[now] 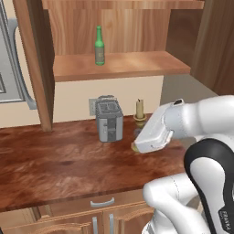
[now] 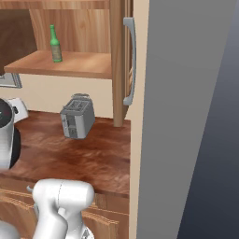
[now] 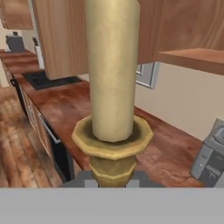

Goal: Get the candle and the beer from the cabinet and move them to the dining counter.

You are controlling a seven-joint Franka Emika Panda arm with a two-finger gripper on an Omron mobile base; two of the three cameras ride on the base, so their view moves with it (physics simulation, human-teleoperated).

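At the right-centre of the left base view, the gripper is clenching the candle by its brass holder, with the cream taper standing upright above the white hand, just right of the grey toaster. In the hand view the candle is rising through the middle of the frame, its holder sitting at the bottom edge between the fingers (the tips themselves are mostly hidden). The beer is standing upright on the open cabinet's shelf in the upper middle of the left base view, and at the upper left of the right base view, well apart from the candle. The toaster is resting on the reddish-brown counter.
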